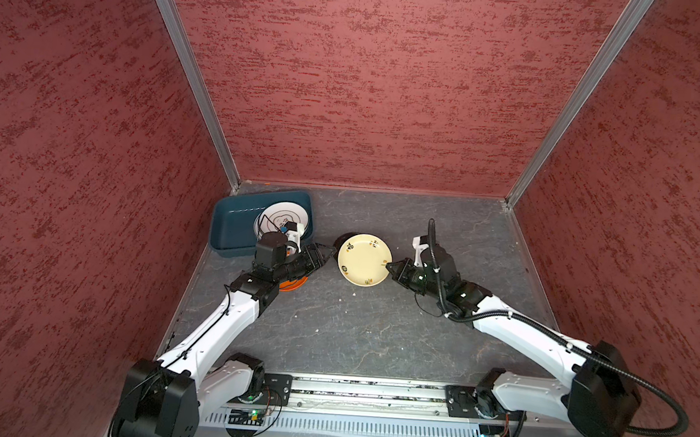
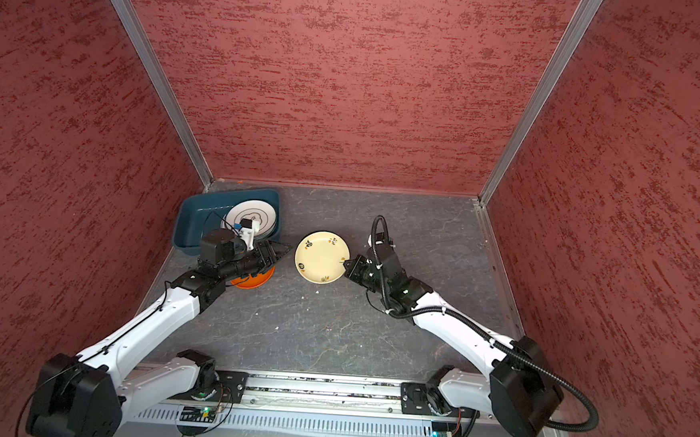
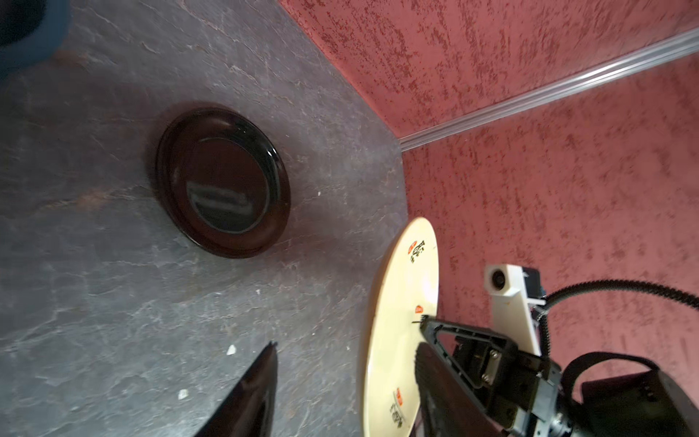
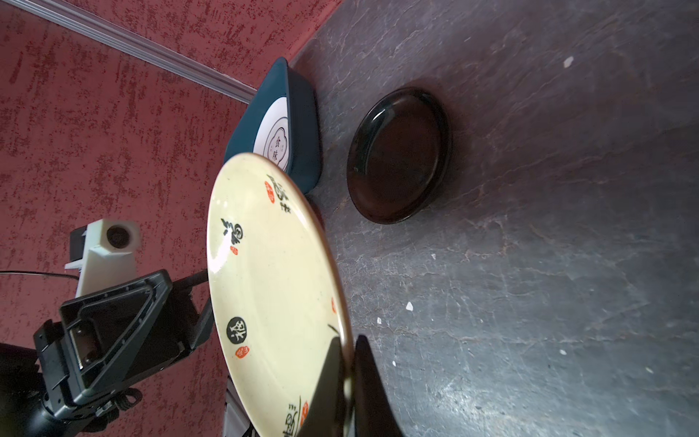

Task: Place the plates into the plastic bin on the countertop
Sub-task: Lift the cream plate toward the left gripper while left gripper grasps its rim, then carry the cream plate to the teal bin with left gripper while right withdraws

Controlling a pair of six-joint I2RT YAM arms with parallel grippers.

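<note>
The right arm (image 1: pixel 500 320) stretches low toward the dark teal-blue rectangular plastic bin (image 1: pixel 232 209), the right claw (image 1: pixel 388 266) clamped on a round cream-yellow printed plate (image 1: pixel 363 258) near it. The left arm (image 1: pixel 217 323) extends beside the bin; I cannot tell the left claw's spread.

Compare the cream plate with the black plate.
The cream plate carries printed motifs; the black plate is plain and glossy. The cream plate is clamped at its rim by the right gripper and raised off the countertop; the black plate lies flat on it, untouched. Both are round, shallow and outside the plastic bin.
</note>
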